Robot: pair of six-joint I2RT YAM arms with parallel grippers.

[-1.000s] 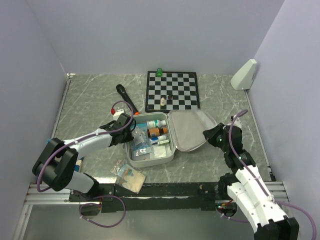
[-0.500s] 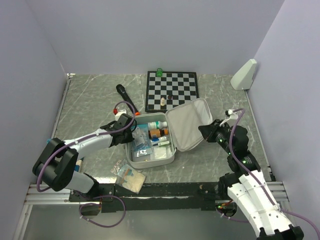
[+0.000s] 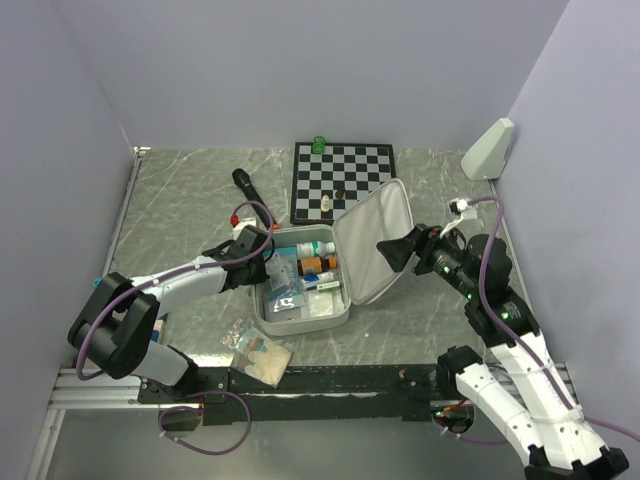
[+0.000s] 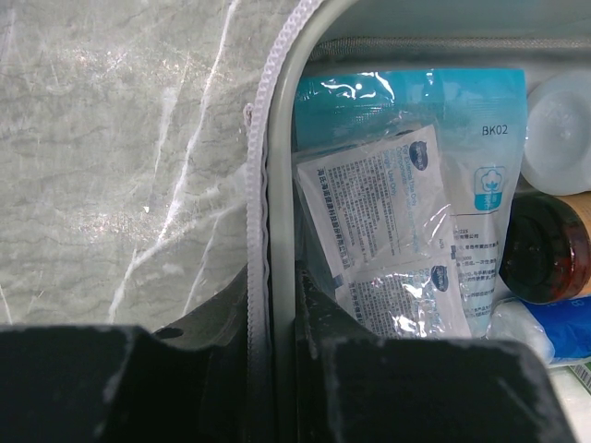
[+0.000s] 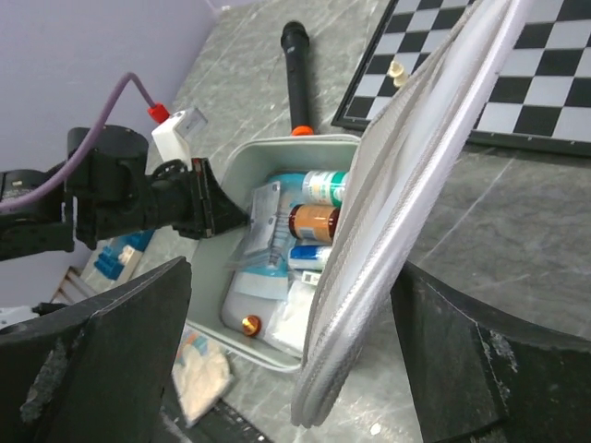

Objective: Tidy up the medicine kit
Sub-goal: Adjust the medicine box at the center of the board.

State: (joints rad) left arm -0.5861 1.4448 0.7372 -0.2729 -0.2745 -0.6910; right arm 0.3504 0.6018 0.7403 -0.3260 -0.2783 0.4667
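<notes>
The medicine kit (image 3: pixel 268 318) lies open, a grey-white tray holding bottles (image 3: pixel 318 263) and sachets (image 4: pixel 369 203). Its lid (image 3: pixel 372 245) stands half raised, tilted away from the tray. My left gripper (image 3: pixel 256 262) is at the tray's left side. In the left wrist view, that gripper (image 4: pixel 275 341) is shut on the zipped wall (image 4: pixel 280 185). My right gripper (image 3: pixel 398 252) is at the lid's right edge. In the right wrist view it (image 5: pixel 291 286) stands wide open with the lid's edge (image 5: pixel 434 166) between its fingers, close to the right finger (image 5: pixel 489 369).
A black-and-white chessboard (image 3: pixel 344 181) with a few pieces lies behind the kit. A black handle-like object (image 3: pixel 248 190) lies left of it. A white wedge (image 3: pixel 489 148) sits at the back right. Loose packets (image 3: pixel 258 350) lie near the front edge. Walls enclose three sides.
The lid has risen from flat on the table to half upright as my right arm moved left and up. The right gripper has opened wide. The left gripper holds still.
</notes>
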